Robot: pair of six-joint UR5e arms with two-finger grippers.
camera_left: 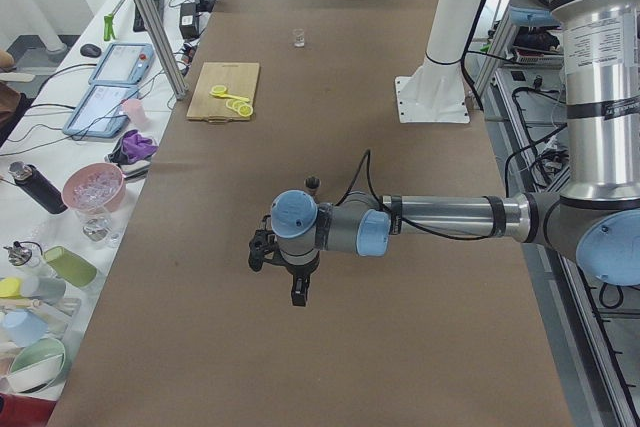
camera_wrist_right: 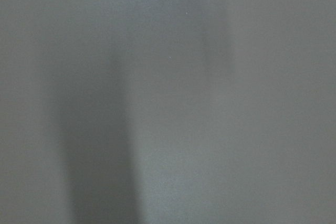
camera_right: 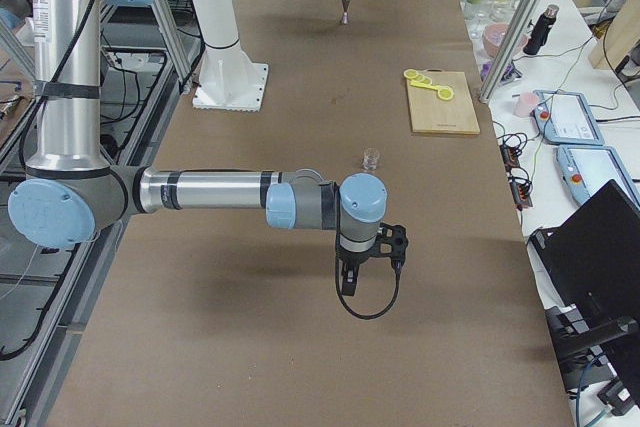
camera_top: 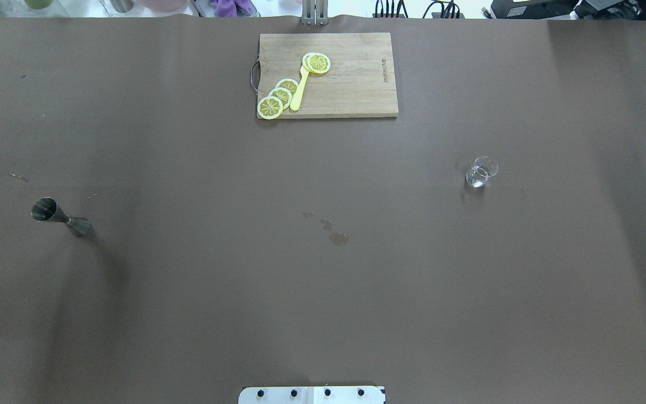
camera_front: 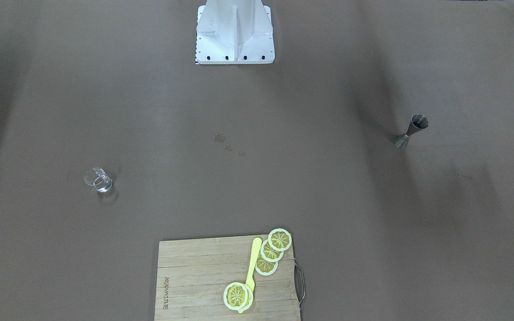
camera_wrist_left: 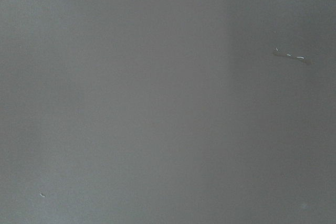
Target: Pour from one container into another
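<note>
A steel jigger (camera_front: pixel 411 131) (camera_top: pixel 59 216) stands upright on the brown table on my left side. A small clear glass (camera_front: pixel 98 179) (camera_top: pixel 481 171) with a little clear liquid stands on my right side. The side views alone show the grippers. My left gripper (camera_left: pixel 290 272) hangs over the table just in front of the jigger (camera_left: pixel 312 183). My right gripper (camera_right: pixel 368 257) hangs nearer the camera than the glass (camera_right: pixel 371 158), apart from it. I cannot tell whether either is open or shut. Both wrist views show only bare table.
A wooden cutting board (camera_front: pixel 194 276) (camera_top: pixel 356 84) with several lemon slices (camera_front: pixel 271 252) and a yellow utensil (camera_front: pixel 253 263) lies at the far middle edge. Small wet spots (camera_top: pixel 331 230) mark the table's middle. The white robot base (camera_front: pixel 234 31) stands at the near edge.
</note>
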